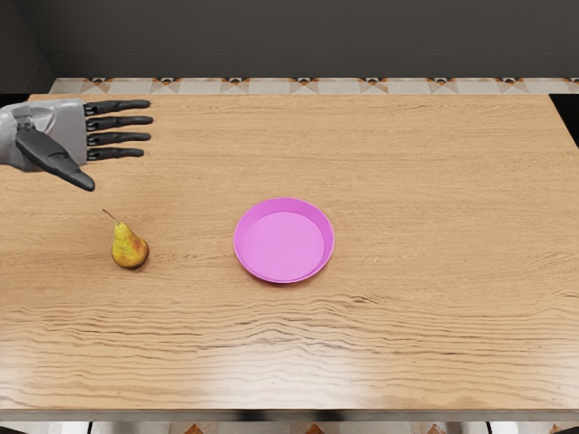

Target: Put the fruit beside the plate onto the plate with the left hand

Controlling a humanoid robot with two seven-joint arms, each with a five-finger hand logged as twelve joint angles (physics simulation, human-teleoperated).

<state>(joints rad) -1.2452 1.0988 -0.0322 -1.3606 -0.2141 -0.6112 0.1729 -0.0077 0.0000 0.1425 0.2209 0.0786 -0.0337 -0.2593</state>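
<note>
The left hand hovers over the table with nothing in its grasp. The four fingers are straight, slightly spread and pointing toward the table's middle, and the thumb angles down beneath them. The pear lies on the tabletop below the fingertips, on the thumb side of the hand, near but clearly apart from it. Its long axis runs from the broad base up to a thin stem that slants back toward the thumb. The pink plate sits beyond the pear, further out past the fingertips, well apart from the hand. No right arm is visible. Judgement: the reach calls for the palm to descend toward the thumb side before closing.
</note>
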